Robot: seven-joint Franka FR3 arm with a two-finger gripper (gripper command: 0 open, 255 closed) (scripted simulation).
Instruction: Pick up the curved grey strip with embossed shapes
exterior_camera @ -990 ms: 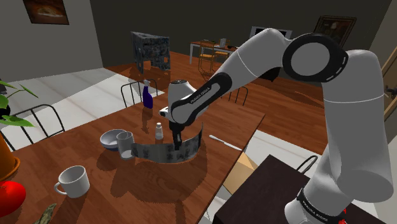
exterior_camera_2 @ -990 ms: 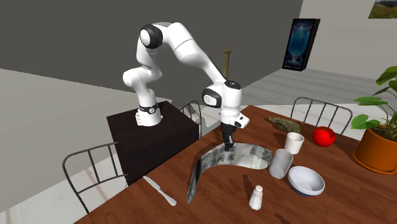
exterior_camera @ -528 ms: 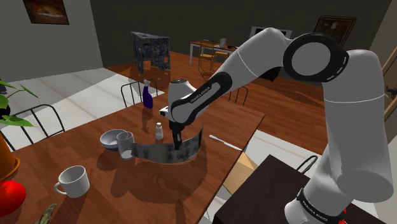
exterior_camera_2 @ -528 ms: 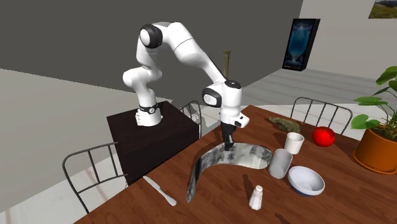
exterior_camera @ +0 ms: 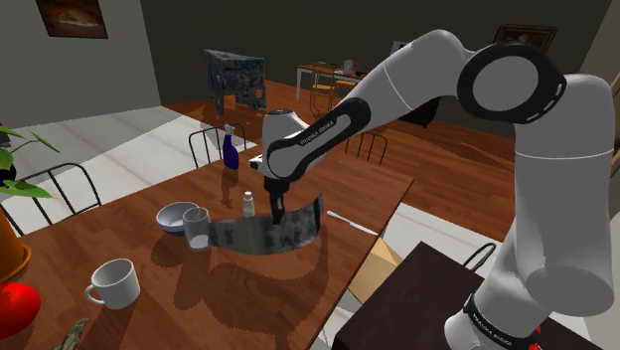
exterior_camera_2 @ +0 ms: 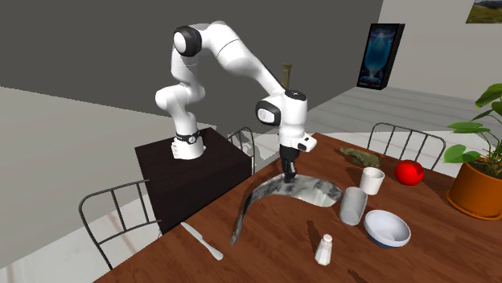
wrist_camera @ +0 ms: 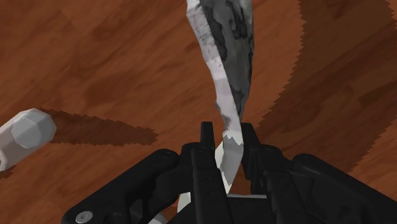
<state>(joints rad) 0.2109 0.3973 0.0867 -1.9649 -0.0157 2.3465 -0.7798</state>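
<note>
The curved grey strip [exterior_camera: 260, 236] with mottled embossed shapes hangs just above the brown wooden table [exterior_camera: 238, 308], its shadow beneath it. My black gripper [exterior_camera: 279, 213] comes straight down on the strip's top edge and is shut on it. In the second exterior view the strip [exterior_camera_2: 256, 203] arcs from the gripper [exterior_camera_2: 288, 174] toward the table's near edge. Seen from the wrist, the strip [wrist_camera: 226, 44] runs away from the gripper [wrist_camera: 226, 137], pinched thin between the two fingers.
A grey cup [exterior_camera: 196, 227], a white bowl [exterior_camera: 176, 214] and a salt shaker [exterior_camera: 247, 205] stand close behind the strip. A blue spray bottle [exterior_camera: 230, 149], a white mug [exterior_camera: 112, 281], a knife [exterior_camera: 352, 224] and a red apple [exterior_camera: 14, 306] also sit on the table. Chairs ring it.
The gripper has risen with the strip clamped in it. The strip has come up off the table and swung slightly; the arm's elbow has lifted.
</note>
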